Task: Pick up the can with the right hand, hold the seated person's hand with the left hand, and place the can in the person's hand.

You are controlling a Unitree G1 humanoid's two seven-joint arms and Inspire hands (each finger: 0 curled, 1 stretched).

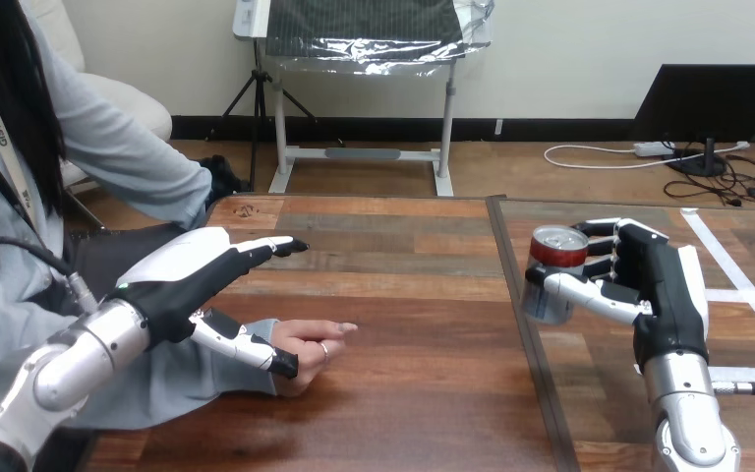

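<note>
A silver can (553,275) with a red band under its rim is on the right side of the wooden table (413,295), slightly tilted. My right hand (664,285) is shut on it, fingers wrapped round from the right and thumb across the front. I cannot tell whether the can's base touches the table. The person's hand (317,344) rests on the table at the left, palm side down, fingers loosely curled. My left hand (182,275) is open over the person's wrist, fingers straight and pointing right. Its thumb (246,346) lies across the wrist without curling round it.
A dark seam (523,334) runs front to back between two table panels, just left of the can. White tape lines (742,285) mark the right panel. The person's grey sleeve (172,383) lies along the near left edge.
</note>
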